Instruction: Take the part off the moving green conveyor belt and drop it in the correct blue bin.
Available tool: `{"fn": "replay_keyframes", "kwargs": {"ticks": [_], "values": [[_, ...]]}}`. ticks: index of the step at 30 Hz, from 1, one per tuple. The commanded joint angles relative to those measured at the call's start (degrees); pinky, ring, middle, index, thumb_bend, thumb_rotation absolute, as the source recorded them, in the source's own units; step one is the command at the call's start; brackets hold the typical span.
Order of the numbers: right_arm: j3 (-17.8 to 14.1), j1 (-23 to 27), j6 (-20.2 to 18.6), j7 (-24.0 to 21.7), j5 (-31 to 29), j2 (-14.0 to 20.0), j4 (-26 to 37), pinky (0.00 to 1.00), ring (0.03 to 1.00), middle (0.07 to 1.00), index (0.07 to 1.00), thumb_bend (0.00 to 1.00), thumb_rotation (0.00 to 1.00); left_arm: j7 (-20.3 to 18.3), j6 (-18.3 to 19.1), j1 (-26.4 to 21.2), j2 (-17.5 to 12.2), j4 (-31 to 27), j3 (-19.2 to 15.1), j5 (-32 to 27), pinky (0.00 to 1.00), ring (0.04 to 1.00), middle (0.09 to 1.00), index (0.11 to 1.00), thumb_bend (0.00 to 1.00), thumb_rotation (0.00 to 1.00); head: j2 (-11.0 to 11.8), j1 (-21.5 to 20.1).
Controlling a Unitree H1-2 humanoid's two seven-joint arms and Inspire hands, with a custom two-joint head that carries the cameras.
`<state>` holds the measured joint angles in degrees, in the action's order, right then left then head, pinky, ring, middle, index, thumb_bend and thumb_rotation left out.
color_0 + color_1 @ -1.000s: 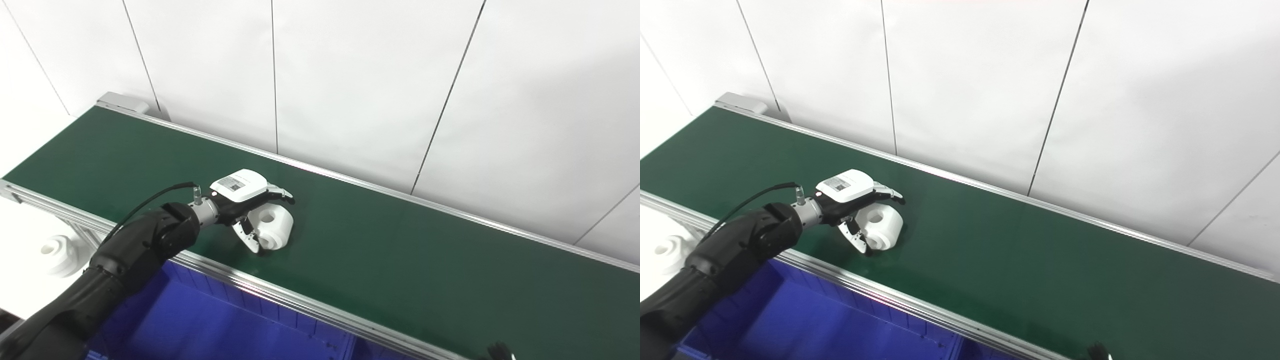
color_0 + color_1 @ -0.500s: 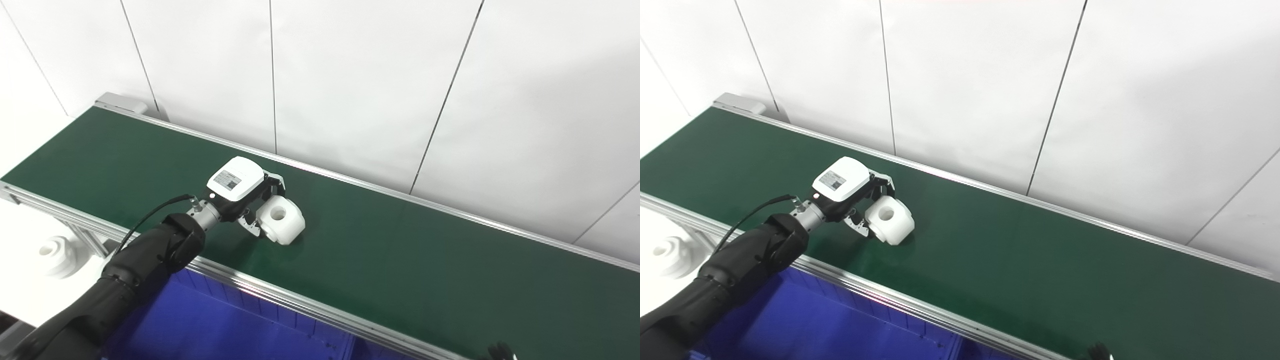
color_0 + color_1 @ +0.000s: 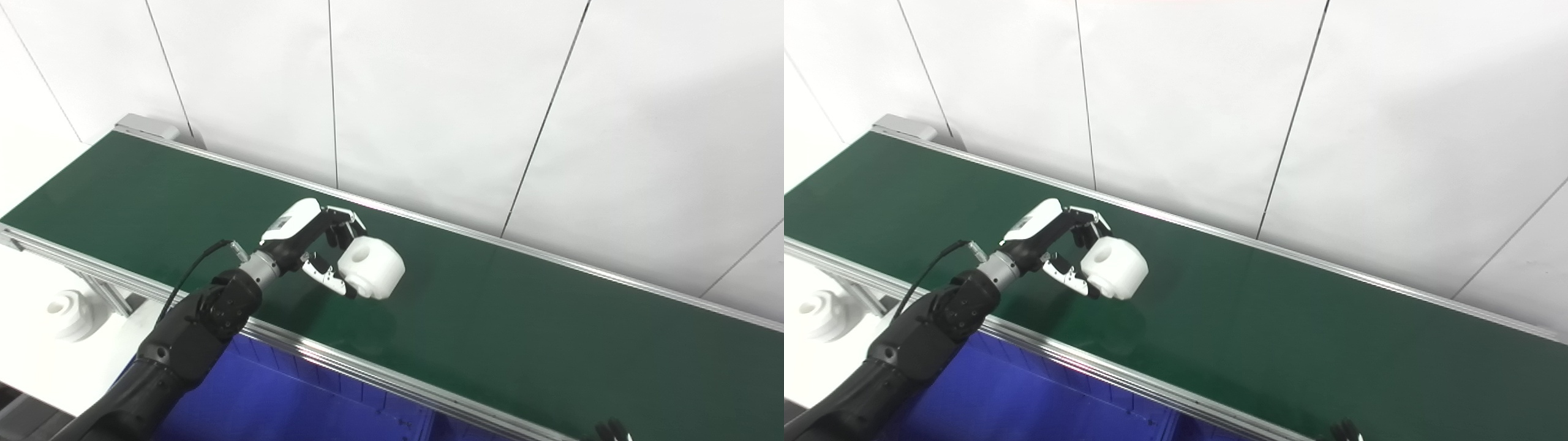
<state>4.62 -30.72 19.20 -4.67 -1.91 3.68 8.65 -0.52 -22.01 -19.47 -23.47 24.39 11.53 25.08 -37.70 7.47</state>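
My left hand (image 3: 312,245) is shut on a white cylindrical part with a hole in its end (image 3: 371,267). It holds the part lifted above the green conveyor belt (image 3: 520,331), whose surface shows the part's shadow beneath. The hand and part also show in the right eye view (image 3: 1115,267). A blue bin (image 3: 275,404) lies below the belt's near rail, under my left arm. Only the fingertips of my right hand (image 3: 612,430) show at the bottom edge, so its state is unclear.
The belt's aluminium near rail (image 3: 380,380) runs between the belt and the bin. Another white part (image 3: 64,309) sits on the white surface at the far left. A white panelled wall (image 3: 429,92) stands right behind the belt.
My left hand closed on the part on the belt, then lifted it up and to the right, off the belt. The right hand has not moved.
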Motion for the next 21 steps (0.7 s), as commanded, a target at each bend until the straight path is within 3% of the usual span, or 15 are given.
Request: {"fn": "replay_keyframes", "kwargs": {"ticks": [1, 5, 11, 16, 21], "values": [[0.2, -0.6, -0.2, -0.2, -0.4, -0.3, 2.6, 0.89, 0.906, 0.958, 0.987, 0.81, 1.0, -1.1, -0.1, -1.1, -2.2, -4.6, -1.3, -1.0, 0.44, 0.494, 0.508, 0.469, 0.52, 0.0, 0.0, 0.1], [0.3, -0.7, -0.8, -0.2, -1.1, -0.3, 3.4, 0.88, 0.898, 0.953, 0.981, 0.81, 1.0, -5.5, 2.3, 1.5, -3.8, -11.8, -2.8, -3.7, 0.44, 0.498, 0.521, 0.457, 0.52, 0.0, -1.2, -0.1], [0.4, -1.7, -3.5, -0.3, -1.4, 0.0, 6.9, 0.89, 0.897, 0.95, 0.977, 0.81, 1.0, -11.3, 3.2, 7.0, -8.1, -23.0, -3.7, -4.0, 0.43, 0.482, 0.5, 0.471, 0.52, 0.0, -3.3, -0.2], [0.1, -2.2, -3.3, -1.0, -2.6, 1.1, 7.7, 0.89, 0.9, 0.95, 0.977, 0.77, 1.0, -16.5, 4.7, 12.7, -13.2, -31.5, -4.5, -4.9, 0.44, 0.483, 0.504, 0.466, 0.52, 0.0, -4.2, -0.4], [0.0, -2.7, -4.1, -1.0, -3.1, 1.4, 8.4, 0.87, 0.886, 0.938, 0.961, 0.79, 1.0, -20.9, 5.7, 17.6, -18.6, -38.1, -6.5, -3.3, 0.47, 0.507, 0.514, 0.46, 0.52, 0.0, -4.9, -0.6]]}}
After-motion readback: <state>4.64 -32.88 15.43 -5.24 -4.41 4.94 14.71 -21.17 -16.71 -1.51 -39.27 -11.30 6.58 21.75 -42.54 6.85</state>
